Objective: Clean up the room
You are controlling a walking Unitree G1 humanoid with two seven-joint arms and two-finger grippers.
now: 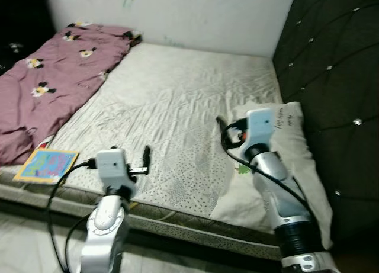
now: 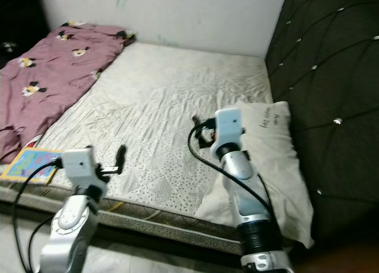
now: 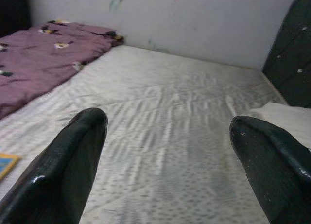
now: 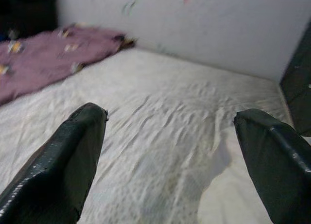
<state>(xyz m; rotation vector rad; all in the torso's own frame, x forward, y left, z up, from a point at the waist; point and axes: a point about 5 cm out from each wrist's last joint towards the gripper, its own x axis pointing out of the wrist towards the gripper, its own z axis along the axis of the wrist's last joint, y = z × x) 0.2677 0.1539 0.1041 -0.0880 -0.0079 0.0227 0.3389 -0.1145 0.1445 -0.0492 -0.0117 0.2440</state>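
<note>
A rumpled purple blanket (image 1: 53, 77) with small cartoon prints lies along the left side of the bed. A colourful picture book (image 1: 46, 165) rests flat at the bed's front left corner. A white pillow (image 1: 299, 148) sits at the right, against the headboard. My left gripper (image 1: 146, 156) hovers open over the front edge of the white quilted mattress (image 1: 177, 95), to the right of the book. Above the pillow's left edge my right gripper (image 1: 220, 124) is open too. Both wrist views look between spread fingers (image 3: 77, 156) (image 4: 73, 151) across the mattress, with nothing held.
A dark tufted headboard (image 1: 337, 77) stands along the right side. A white wall (image 1: 207, 12) with faint coloured marks closes off the far end. A pale floor (image 1: 29, 243) runs below the bed's front edge.
</note>
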